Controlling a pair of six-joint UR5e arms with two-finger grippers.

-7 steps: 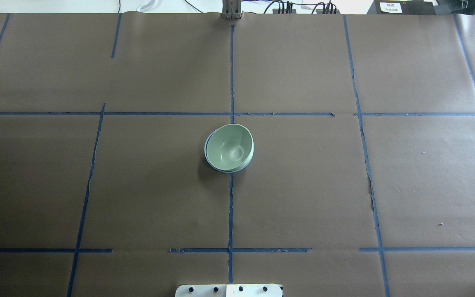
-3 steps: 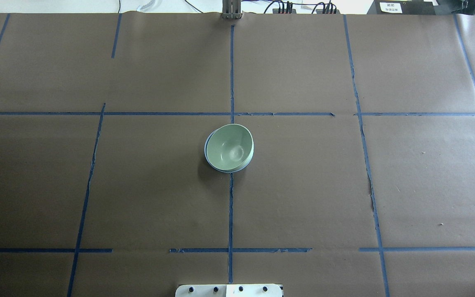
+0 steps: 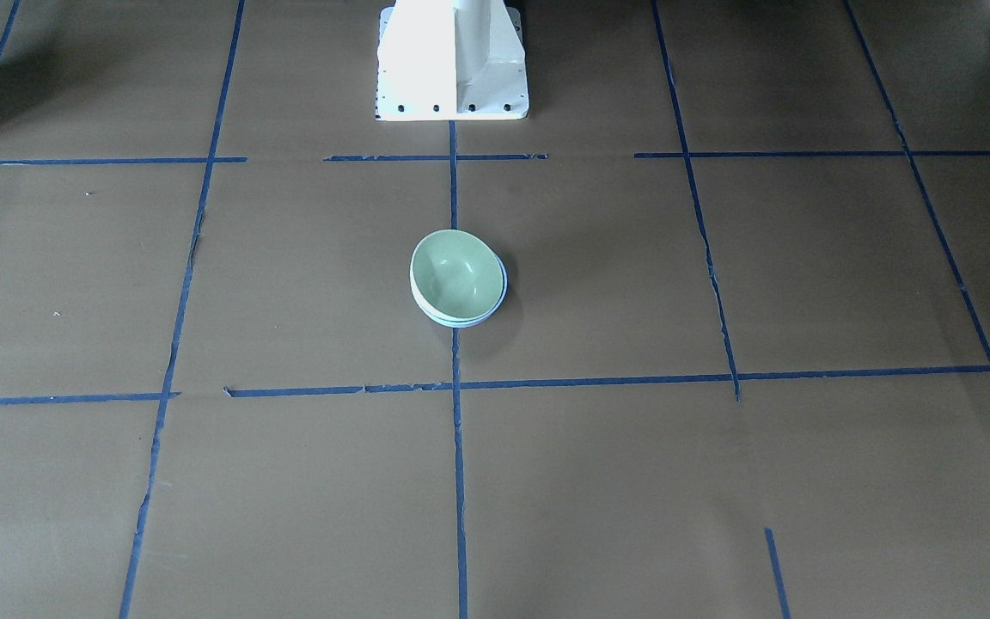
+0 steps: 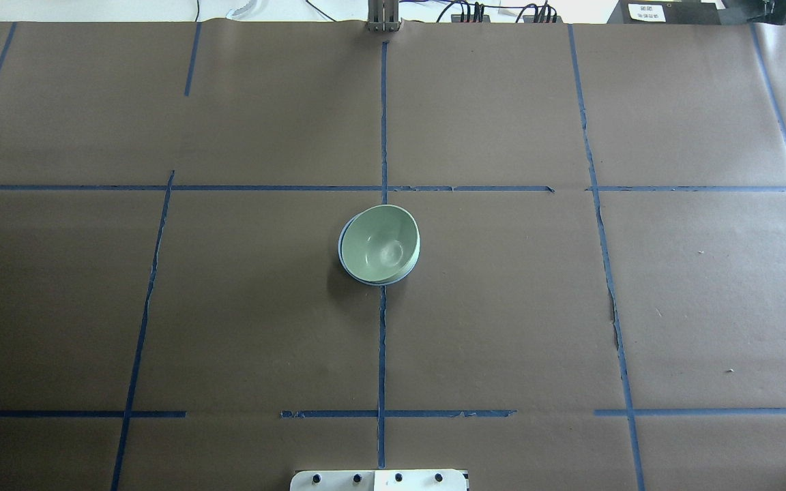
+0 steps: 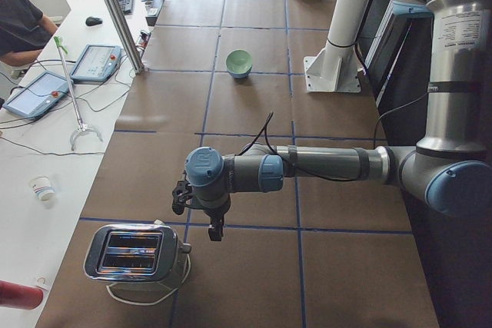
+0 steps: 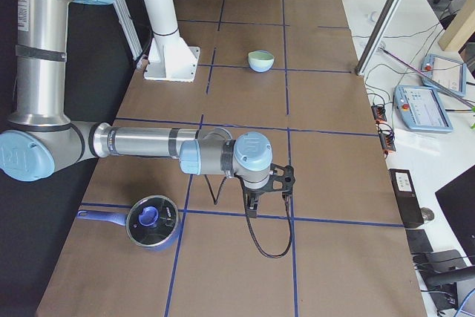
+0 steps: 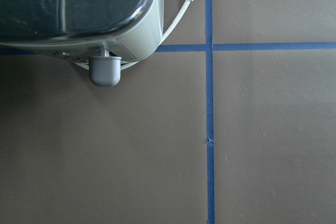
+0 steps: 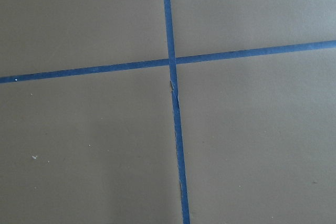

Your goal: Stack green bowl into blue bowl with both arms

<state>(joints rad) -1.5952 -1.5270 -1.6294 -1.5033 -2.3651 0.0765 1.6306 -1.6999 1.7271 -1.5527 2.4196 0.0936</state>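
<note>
The pale green bowl [image 4: 381, 244] sits nested inside the pale blue bowl [image 4: 348, 272] at the middle of the table, tilted a little. Only a thin blue rim shows around it, also in the front view [image 3: 504, 288] beside the green bowl [image 3: 454, 273]. Both arms are far from the bowls. My left gripper [image 5: 211, 224] hangs near the table's left end, beside a toaster. My right gripper [image 6: 256, 202] hangs near the right end, beside a pot. They show only in the side views, so I cannot tell whether they are open or shut. Nothing shows in either one.
A chrome toaster [image 5: 134, 255] stands at the table's left end, and it fills the top of the left wrist view [image 7: 79, 9]. A blue pot with a handle [image 6: 152, 220] stands at the right end. The white pedestal base [image 3: 452, 60] stands at the robot's edge.
</note>
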